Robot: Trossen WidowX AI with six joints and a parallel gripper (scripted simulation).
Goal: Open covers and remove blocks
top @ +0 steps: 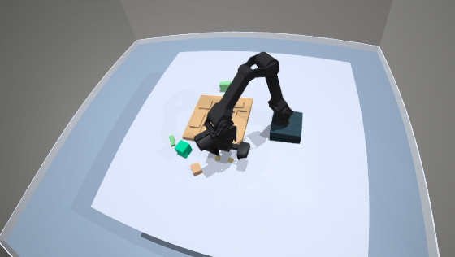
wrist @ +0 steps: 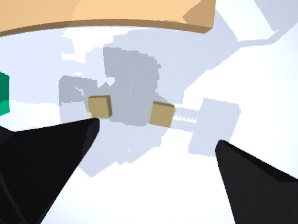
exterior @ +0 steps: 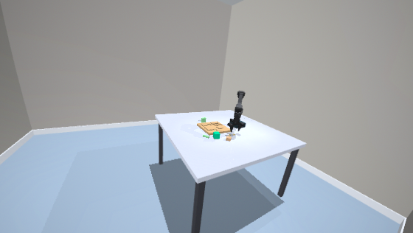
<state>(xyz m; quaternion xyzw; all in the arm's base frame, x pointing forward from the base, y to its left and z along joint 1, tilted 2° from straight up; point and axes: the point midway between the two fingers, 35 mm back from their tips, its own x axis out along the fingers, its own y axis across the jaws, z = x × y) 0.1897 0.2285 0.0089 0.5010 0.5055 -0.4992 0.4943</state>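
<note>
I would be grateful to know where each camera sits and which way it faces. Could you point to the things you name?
Top: high above the table, looking down at the board (top: 195,118) (exterior: 206,128) (wrist: 100,12); arm (top: 233,91) (exterior: 239,108) and base show.
Exterior: off to one side, farther back, looking across the table; arm shows.
Wrist: on the arm, looking down past the open pincer (wrist: 159,132); its two fingers show.
Top and exterior share the whole arm.

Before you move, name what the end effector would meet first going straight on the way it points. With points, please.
Probably a small tan block: the end effector (wrist: 158,135) points down, fingers wide apart. Two small tan blocks lie ahead between the finger lines, though depth is unclear.
</note>
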